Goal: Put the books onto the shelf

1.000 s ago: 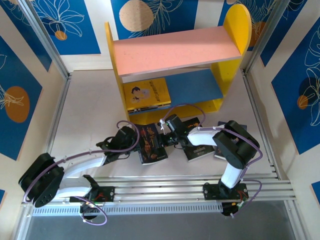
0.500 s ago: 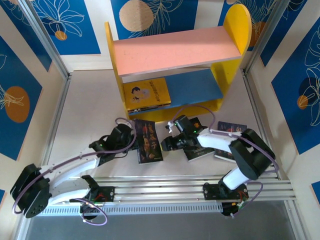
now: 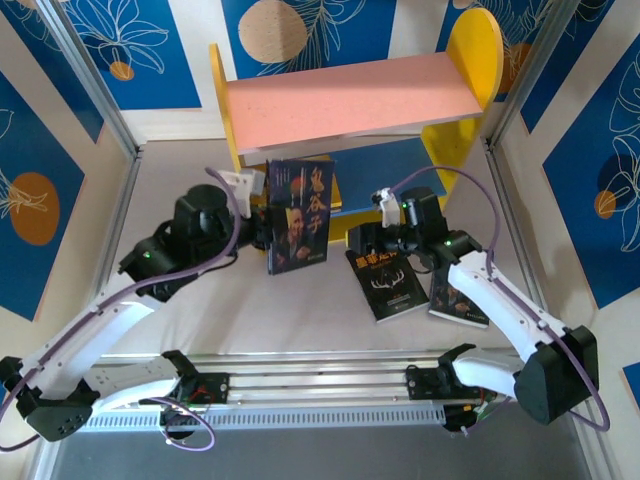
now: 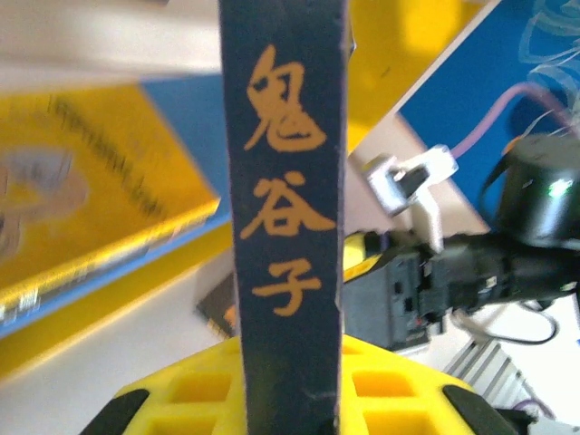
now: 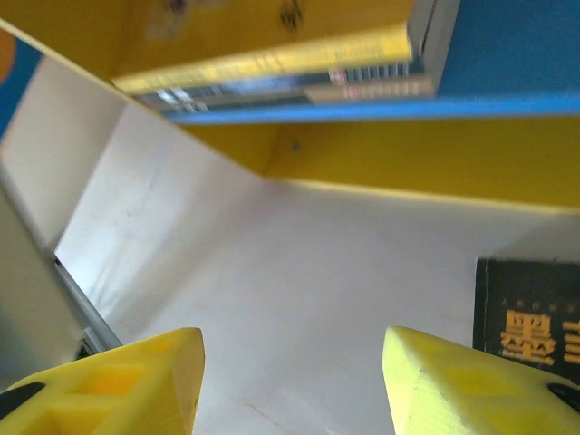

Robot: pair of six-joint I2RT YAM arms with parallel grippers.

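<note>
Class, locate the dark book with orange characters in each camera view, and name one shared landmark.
Top external: the dark book stands centre, in front of the shelf.
Left wrist: upright mid-frame, clamped between the yellow jaws.
Shared landmark: the shelf's blue lower board, behind the book.

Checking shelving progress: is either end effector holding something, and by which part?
Left end effector grips the portrait book at its spine edge; right end effector is open, holding nothing.

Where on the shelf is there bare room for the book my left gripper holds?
The pink upper board is bare end to end. The blue lower board is free right of the yellow book. Crowded: table front right, black book beside the right gripper.
</note>
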